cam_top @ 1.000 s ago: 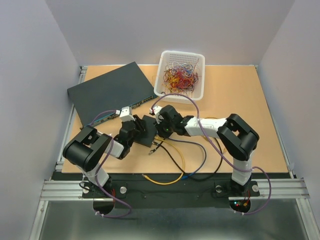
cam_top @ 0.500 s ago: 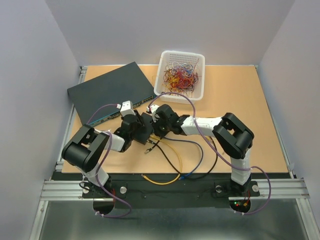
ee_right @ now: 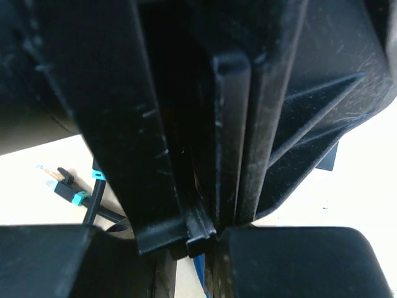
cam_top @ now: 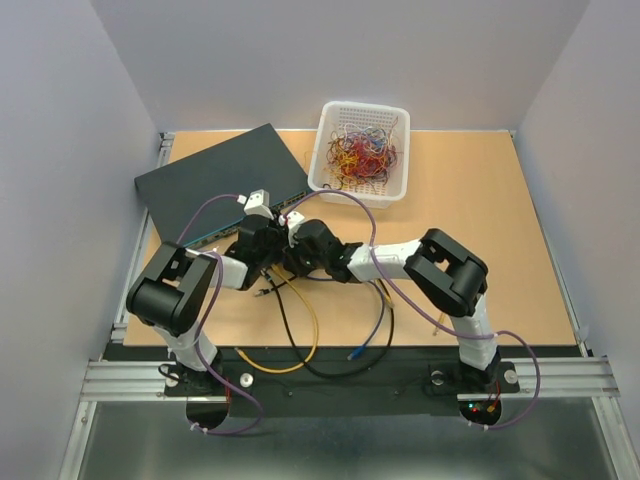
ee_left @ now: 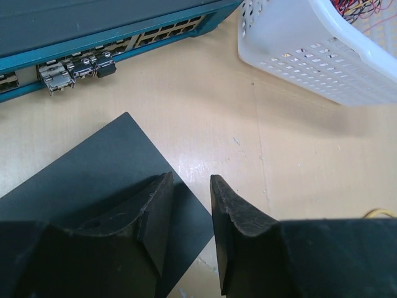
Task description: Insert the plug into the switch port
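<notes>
The small black box lies on the table under my left gripper. The left gripper's jaws stand a narrow gap apart with nothing between them; one finger is over the box, the other over bare table. In the top view my left gripper and right gripper meet over the box, which is mostly hidden. My right gripper is shut on the end of the blue cable, with my left gripper's black parts close in front. A loose teal-booted plug on a black cable lies beside it. The box's ports are hidden.
The large blue-grey switch lies at the back left, its port row just beyond the small box. A white basket of coloured wires stands behind. Yellow, black and blue cables trail toward the near edge.
My left gripper has moved slightly back and my right gripper has moved left. The cables have been dragged left with it.
</notes>
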